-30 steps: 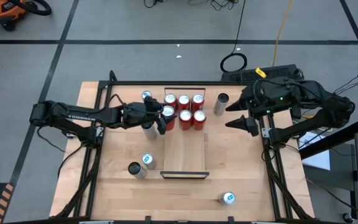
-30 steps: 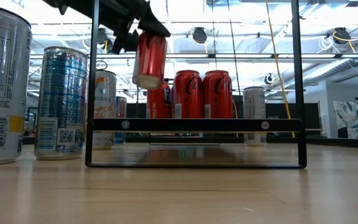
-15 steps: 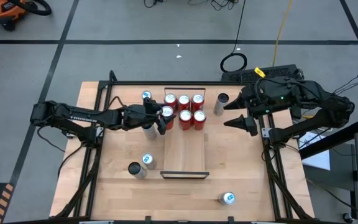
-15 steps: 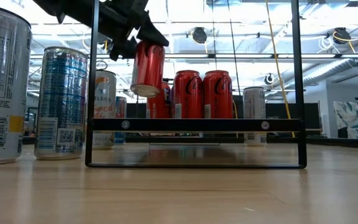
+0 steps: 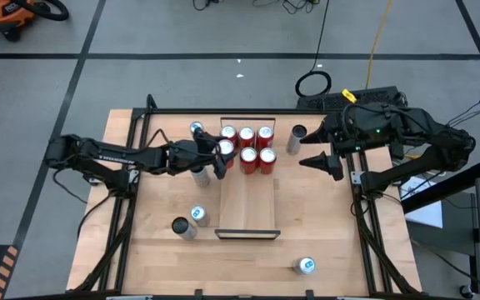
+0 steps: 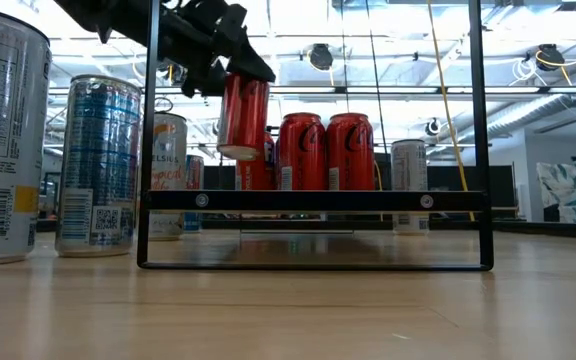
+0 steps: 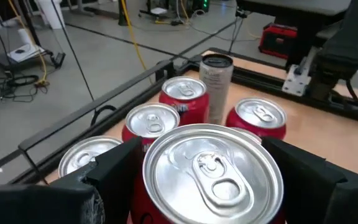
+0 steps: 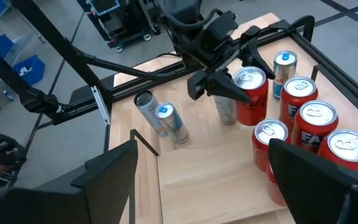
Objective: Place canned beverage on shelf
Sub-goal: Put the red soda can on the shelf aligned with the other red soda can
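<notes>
Since the earlier frame the red can has sunk slightly toward the shelf, tilted and pinched by the left gripper at centre-left, beside the standing cans to fill the row; right gripper waits spread, upper right.

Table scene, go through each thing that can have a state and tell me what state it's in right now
Left gripper: closed on a red can, above the shelf's left edge.
Red can: held in the air, slightly tilted, not set down.
Shelf: five red cans upright at its far end, near end bare.
Right gripper: open, empty, waiting right of the shelf.
Loose cans: upright on the table around the shelf.
</notes>
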Tool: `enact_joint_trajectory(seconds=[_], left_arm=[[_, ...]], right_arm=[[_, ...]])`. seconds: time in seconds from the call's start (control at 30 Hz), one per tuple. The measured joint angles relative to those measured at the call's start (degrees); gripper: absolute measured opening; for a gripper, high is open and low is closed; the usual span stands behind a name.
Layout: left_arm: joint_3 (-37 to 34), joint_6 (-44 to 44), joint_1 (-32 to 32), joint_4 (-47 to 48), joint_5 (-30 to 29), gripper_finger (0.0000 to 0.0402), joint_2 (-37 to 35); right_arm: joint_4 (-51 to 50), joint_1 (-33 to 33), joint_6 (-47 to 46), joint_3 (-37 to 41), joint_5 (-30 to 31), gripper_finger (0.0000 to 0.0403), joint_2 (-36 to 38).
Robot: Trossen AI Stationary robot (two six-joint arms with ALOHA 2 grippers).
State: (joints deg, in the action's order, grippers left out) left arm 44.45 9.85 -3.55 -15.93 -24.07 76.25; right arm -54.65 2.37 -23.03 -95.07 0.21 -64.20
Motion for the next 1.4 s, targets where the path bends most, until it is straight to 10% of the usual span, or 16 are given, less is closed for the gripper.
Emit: enact_joint_trajectory(seconds=[1.4], left_arm=[[0.0,1.5,-0.2,1.8,4.0,0.0303,8.5]], right_arm=[[-0.1,0.0,-0.1,0.0,0.2,0.0336,0.0]])
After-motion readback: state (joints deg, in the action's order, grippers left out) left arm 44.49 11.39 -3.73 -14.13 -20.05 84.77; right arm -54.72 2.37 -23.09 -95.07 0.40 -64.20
